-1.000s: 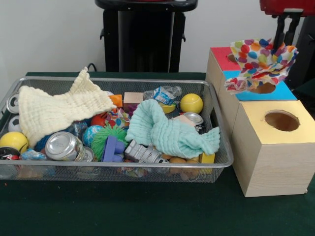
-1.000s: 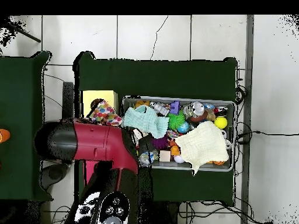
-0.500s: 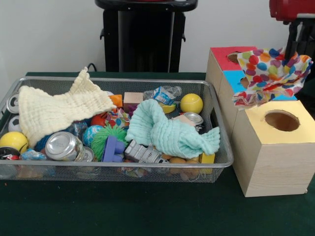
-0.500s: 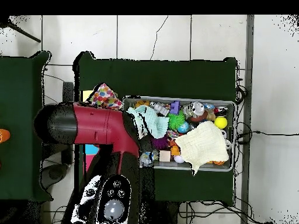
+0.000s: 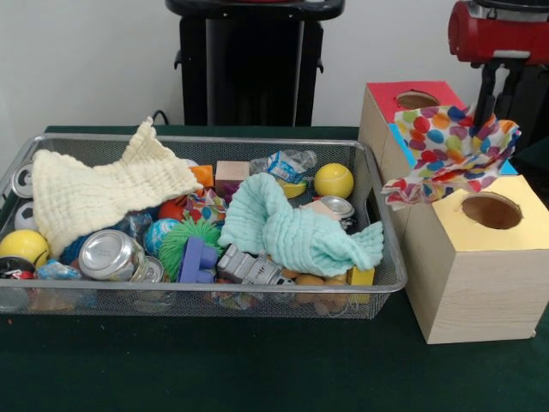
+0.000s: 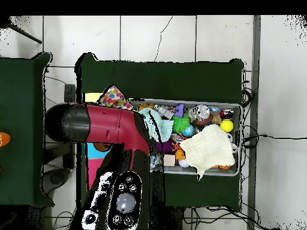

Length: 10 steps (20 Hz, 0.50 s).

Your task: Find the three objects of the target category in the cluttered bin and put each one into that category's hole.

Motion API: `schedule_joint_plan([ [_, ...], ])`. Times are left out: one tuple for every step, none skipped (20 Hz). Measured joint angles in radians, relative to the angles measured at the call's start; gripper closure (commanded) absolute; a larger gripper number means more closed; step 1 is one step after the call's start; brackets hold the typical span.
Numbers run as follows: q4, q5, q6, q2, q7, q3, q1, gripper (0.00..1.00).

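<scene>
The gripper (image 5: 495,107) comes down at the right, above the row of boxes, with the dotted cloth (image 5: 450,154) hanging from it; its black fingers (image 5: 487,93) run down into the top of the cloth, so it looks closed on the fabric, though the tips are hidden in the folds. The cloth, white with red, blue, yellow and green spots, spreads over the blue box (image 5: 395,142) in the middle of the row and hides its top; one corner droops toward the yellow box (image 5: 477,257), whose round hole (image 5: 491,210) is uncovered. Behind, the red box (image 5: 388,96) shows its own hole. From above, the red arm (image 6: 108,129) covers most of the boxes, and the cloth (image 6: 116,97) peeks out beside it, next to a strip of yellow top. The wire bin (image 5: 377,193) sits on the green worktop (image 5: 257,365) just left of the boxes, full of clutter. A cream cloth (image 5: 103,189) lies over its left half and a mint cloth (image 5: 296,227) over the right half. Round them lie a yellow ball (image 5: 334,180), a second yellow ball (image 5: 22,246), a silver can (image 5: 110,255), a green spiky ball (image 5: 184,236), a purple block (image 5: 198,260), a wooden cube (image 5: 232,172) and a crushed plastic bottle (image 5: 287,163).
</scene>
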Motion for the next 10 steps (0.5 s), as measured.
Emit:
schedule_joint_plan([
  [0.0, 0.0, -0.005, 0.002, 0.0, 0.0, -0.002, 1.0],
  [0.001, 0.0, -0.025, 0.009, 0.0, 0.0, -0.007, 1.0],
  [0.001, 0.0, -0.037, 0.013, 0.0, 0.0, -0.009, 1.0],
  [0.001, 0.0, -0.039, 0.014, 0.0, 0.0, -0.009, 1.0],
  [0.001, 0.0, -0.052, 0.017, 0.0, 0.0, -0.011, 1.0],
  [0.001, 0.0, -0.065, 0.021, 0.0, 0.0, -0.011, 1.0],
  [0.001, 0.0, -0.075, 0.024, 0.0, 0.0, -0.011, 1.0],
  [0.001, 0.0, -0.092, 0.032, 0.0, 0.0, -0.011, 1.0],
  [0.001, 0.0, -0.098, 0.036, 0.0, 0.0, -0.011, 1.0],
  [0.001, 0.0, -0.1, 0.039, 0.0, 0.0, -0.011, 1.0],
])
